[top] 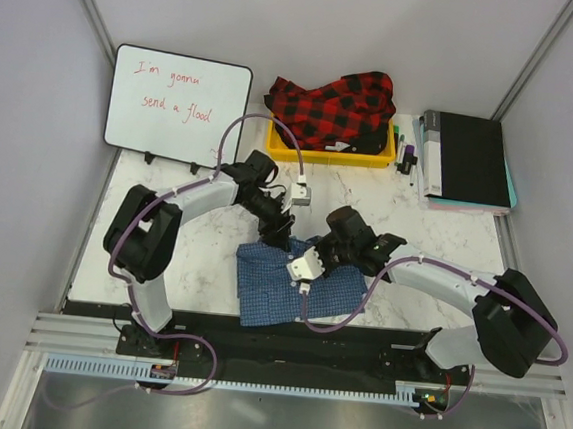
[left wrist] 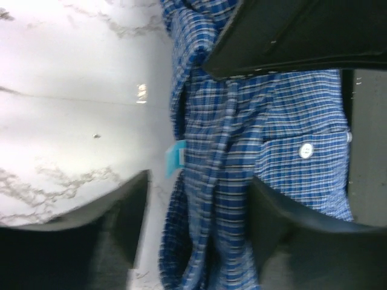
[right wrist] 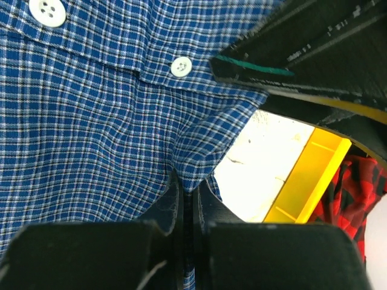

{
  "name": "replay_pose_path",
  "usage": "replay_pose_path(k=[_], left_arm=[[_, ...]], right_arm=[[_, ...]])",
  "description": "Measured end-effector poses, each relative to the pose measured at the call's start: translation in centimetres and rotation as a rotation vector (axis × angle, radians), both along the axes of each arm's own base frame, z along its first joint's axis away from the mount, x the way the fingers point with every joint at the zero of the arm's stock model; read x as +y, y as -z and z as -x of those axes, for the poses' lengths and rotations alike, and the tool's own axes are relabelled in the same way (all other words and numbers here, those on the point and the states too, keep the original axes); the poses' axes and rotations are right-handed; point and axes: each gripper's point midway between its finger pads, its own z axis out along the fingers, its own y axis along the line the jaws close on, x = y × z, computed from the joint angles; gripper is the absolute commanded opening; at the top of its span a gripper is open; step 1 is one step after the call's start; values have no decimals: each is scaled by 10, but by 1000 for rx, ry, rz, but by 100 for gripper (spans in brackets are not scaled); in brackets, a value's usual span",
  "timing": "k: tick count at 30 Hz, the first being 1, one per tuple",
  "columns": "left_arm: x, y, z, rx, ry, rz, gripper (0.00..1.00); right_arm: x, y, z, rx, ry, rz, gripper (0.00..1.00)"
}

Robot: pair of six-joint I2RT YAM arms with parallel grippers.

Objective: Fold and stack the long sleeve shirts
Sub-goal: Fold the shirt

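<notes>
Nearest lies the blue shirt (top: 270, 288); whiteboard (top: 179, 105) reads "I'm gonna send a flood".

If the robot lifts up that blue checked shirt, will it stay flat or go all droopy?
Probably droopy: the blue checked shirt lies in soft wrinkles and bunched folds. Probably light too, since the right gripper pinches just a thin tuck of its cloth, so the rest would likely dangle.
</notes>
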Motion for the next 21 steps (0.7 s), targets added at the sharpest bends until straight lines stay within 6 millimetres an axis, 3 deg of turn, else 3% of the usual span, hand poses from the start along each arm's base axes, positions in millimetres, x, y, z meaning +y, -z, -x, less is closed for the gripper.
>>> replay_pose_path(k=[3, 4, 5, 7, 8, 10, 11, 15, 18, 21], left_arm=[[-5, -5, 6, 36, 11, 9, 33], [-8, -7, 9, 53, 21, 13, 8], [-9, -8, 12, 64, 24, 10, 2], [-10, -9, 17, 92, 23, 0, 2], [-10, -10, 17, 102, 19, -5, 2], [-8, -12, 13, 112, -3, -16, 2], [-7, -15, 9, 113, -18, -25, 2], [4, -45, -35, 39, -109, -69, 2], [5, -90, -88, -113, -178, -70, 2], [5, -149, -137, -326, -244, -49, 2]], right_arm=[[-3, -2, 0, -7, 11, 0, 0], [-3, -2, 0, -9, 16, -1, 1], [-4, -3, 0, -9, 18, -2, 18], [-5, -4, 0, -8, 27, -6, 41], [-5, -6, 1, -7, 33, -10, 60], [-7, -10, -1, -7, 64, -25, 77], [-8, -16, -2, -15, 78, -38, 98], [-23, -42, -14, -12, 192, -122, 98], [-46, -72, -41, 28, 351, -212, 98], [-85, -122, -83, 62, 571, -368, 98]])
